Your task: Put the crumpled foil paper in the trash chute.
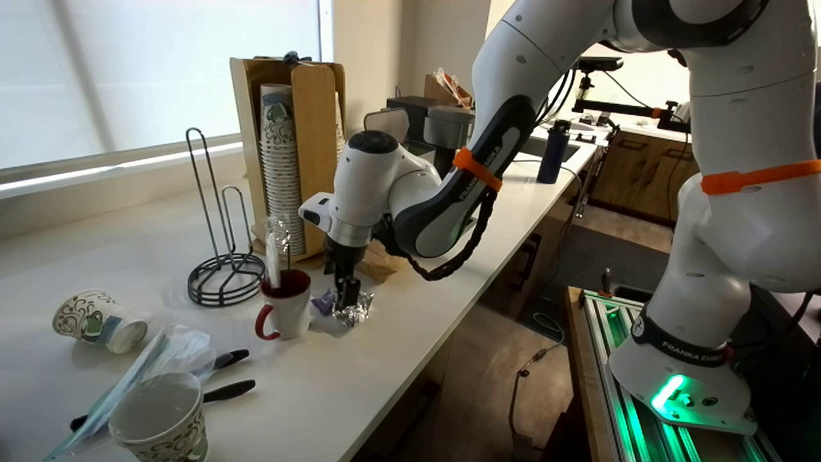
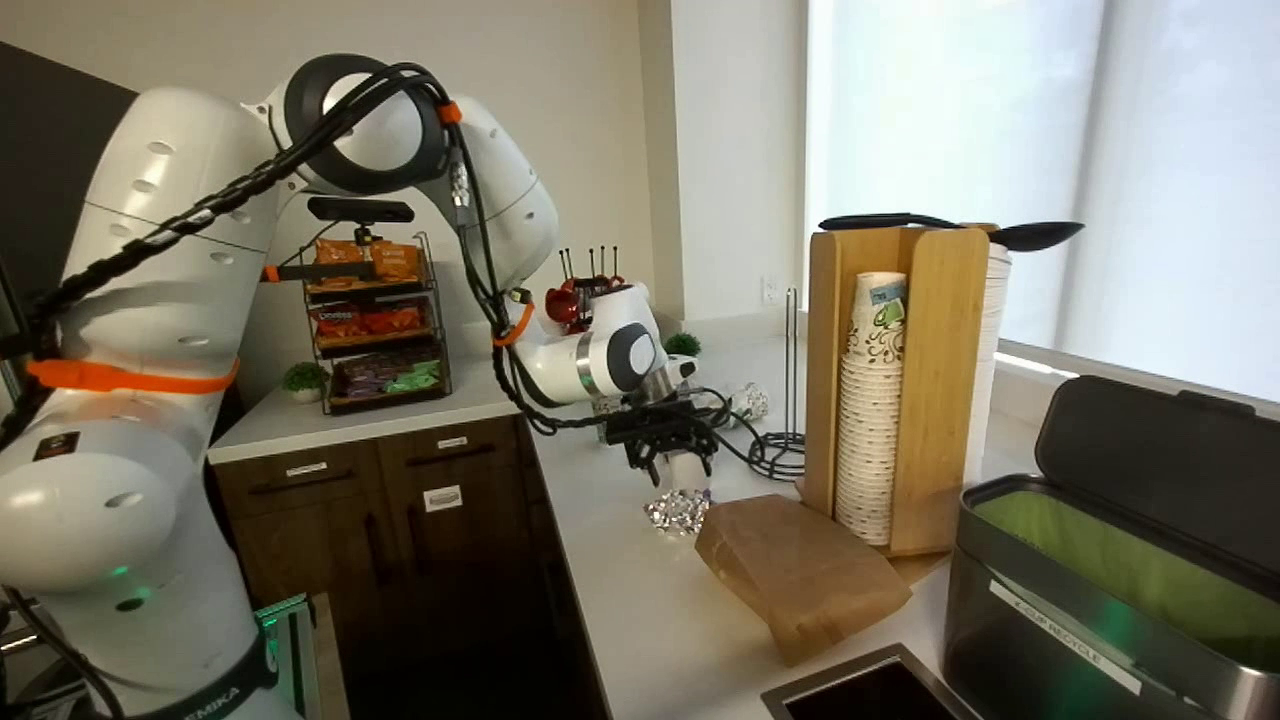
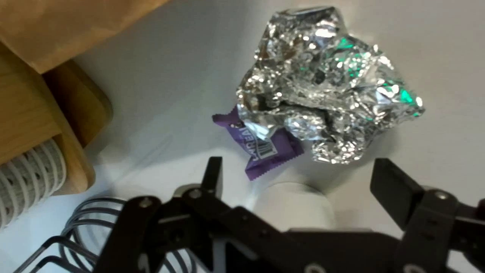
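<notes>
The crumpled foil (image 3: 314, 87) is a shiny silver lump on the white counter. It also shows in both exterior views (image 1: 358, 310) (image 2: 678, 512). My gripper (image 3: 297, 168) is open, with nothing between its fingers. It points down above the counter close to the foil, as an exterior view (image 2: 682, 470) shows. In the wrist view the foil lies just beyond the fingertips. A purple wrapper (image 3: 267, 149) lies partly under the foil's edge. A square dark opening with a metal rim (image 2: 828, 673), which looks like the trash chute, is set in the counter and cut off by the frame's bottom.
A white mug with a red handle (image 1: 292, 314) stands beside the gripper. A brown paper bag (image 2: 800, 565) lies between foil and opening. A wooden cup holder (image 2: 935, 400), a wire stand (image 1: 224, 279), an open K-cup bin (image 2: 1050, 600) and paper cups (image 1: 160, 417) are around.
</notes>
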